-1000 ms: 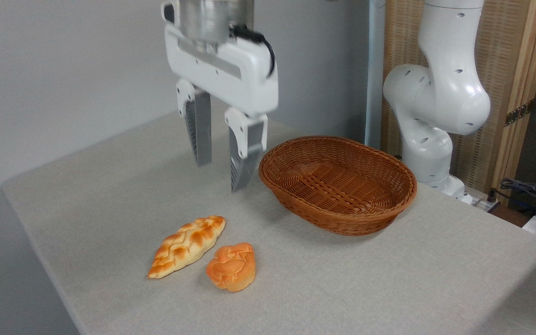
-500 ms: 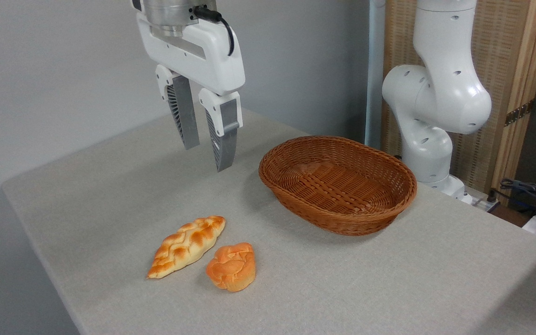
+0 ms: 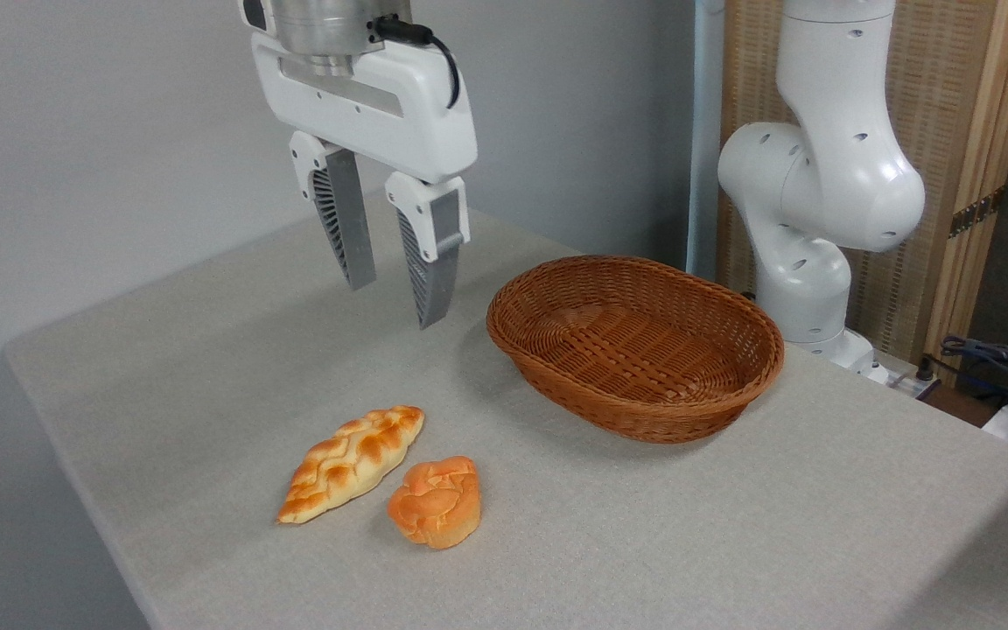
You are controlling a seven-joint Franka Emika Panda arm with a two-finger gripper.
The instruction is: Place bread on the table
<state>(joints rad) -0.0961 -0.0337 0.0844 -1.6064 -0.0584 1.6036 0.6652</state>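
Note:
The bread (image 3: 436, 501), a small orange-golden knotted bun, lies on the grey cloth table (image 3: 206, 350) near the front left. My gripper (image 3: 395, 302) hangs open and empty well above the tabletop, behind the bun and left of the basket. Its two ribbed fingers (image 3: 342, 232) point down with a clear gap between them. Nothing touches the bun.
A longer braided loaf (image 3: 351, 462) lies just left of the bun, almost touching it. A brown oval wicker basket (image 3: 635, 346) stands empty at mid-right. The arm's white base (image 3: 819, 192) rises behind the basket. Cables (image 3: 1007, 363) lie at the far right.
The gripper swung left and up away from the basket over the last second, then shifted slightly right and down. It stayed open. The bun, loaf and basket have not moved.

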